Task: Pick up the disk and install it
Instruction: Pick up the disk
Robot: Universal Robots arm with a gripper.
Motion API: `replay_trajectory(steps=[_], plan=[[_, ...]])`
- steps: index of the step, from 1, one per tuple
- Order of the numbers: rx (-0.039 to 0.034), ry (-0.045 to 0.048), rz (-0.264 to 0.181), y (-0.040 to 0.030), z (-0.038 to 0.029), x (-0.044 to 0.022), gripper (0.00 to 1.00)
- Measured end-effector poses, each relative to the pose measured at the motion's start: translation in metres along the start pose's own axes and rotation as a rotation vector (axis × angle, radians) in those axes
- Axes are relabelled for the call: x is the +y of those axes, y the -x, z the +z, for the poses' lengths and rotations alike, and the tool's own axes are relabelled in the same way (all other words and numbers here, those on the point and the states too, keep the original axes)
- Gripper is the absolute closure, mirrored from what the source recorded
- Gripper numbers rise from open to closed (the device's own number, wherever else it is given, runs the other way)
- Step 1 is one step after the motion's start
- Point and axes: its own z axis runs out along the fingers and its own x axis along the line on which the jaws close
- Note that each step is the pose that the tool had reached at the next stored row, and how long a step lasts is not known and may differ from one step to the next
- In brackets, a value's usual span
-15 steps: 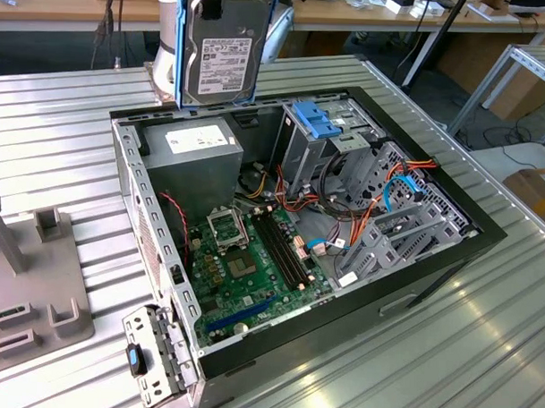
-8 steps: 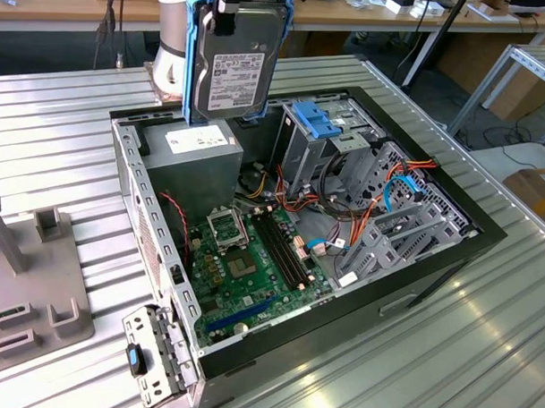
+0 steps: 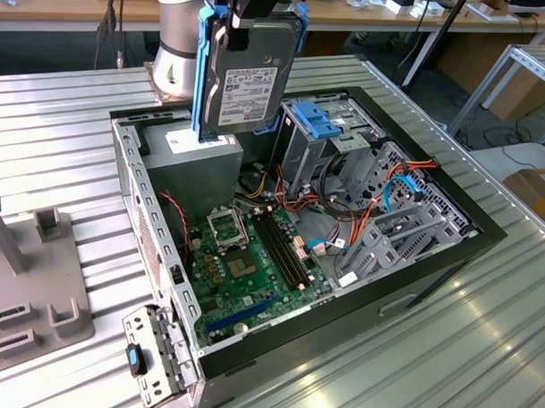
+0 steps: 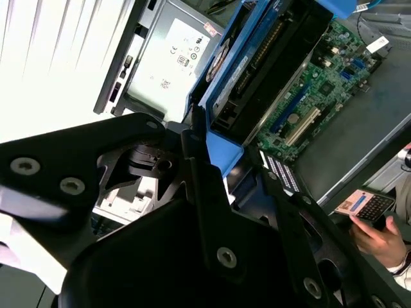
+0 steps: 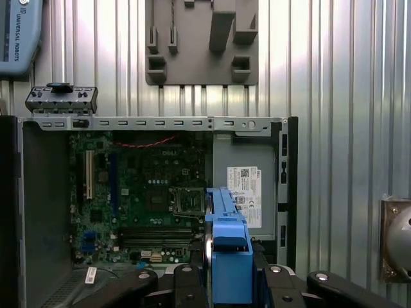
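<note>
Across the ribbed metal surface (image 3: 482,355) lies the open computer case (image 3: 431,272), its open top rim wholly within the frame in the exterior view. You can read the green motherboard (image 3: 252,266) on its floor, though cables hide the board's edge toward the exterior view's right. Beside it, the grey power supply (image 3: 189,165) is partly covered by the disk (image 3: 250,78), which hangs upright above that end of the case and clear of the drive cage (image 3: 301,160) just to the exterior view's right. You see the disk as a dark grey metal body with a white label, framed along both long sides by a bright blue carrier. In the first wrist view only the carrier's blue edge (image 5: 228,244) shows, and the metal body is hidden behind it. The hand (image 3: 252,13) is clenched on the disk's upper end, but the frame's top cuts off most of it, so you cannot make out exactly where the fingers bear. A short blue clip (image 3: 316,116) tops the cage. At the edge of the second wrist view a person's hand (image 4: 379,237) holds a phone (image 4: 366,205).
</note>
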Motion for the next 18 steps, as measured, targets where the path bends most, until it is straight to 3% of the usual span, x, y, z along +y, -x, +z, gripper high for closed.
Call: replay_trajectory(steps=[6, 13, 18], plan=[[0.0002, 0.0000, 0.000, -0.0006, -0.0001, 0.0000, 0.63], [0.0001, 0.0000, 0.000, -0.0123, -0.0002, -0.0011, 0.63], [0.0002, 0.0000, 0.000, -0.0124, -0.0002, -0.0044, 0.63]])
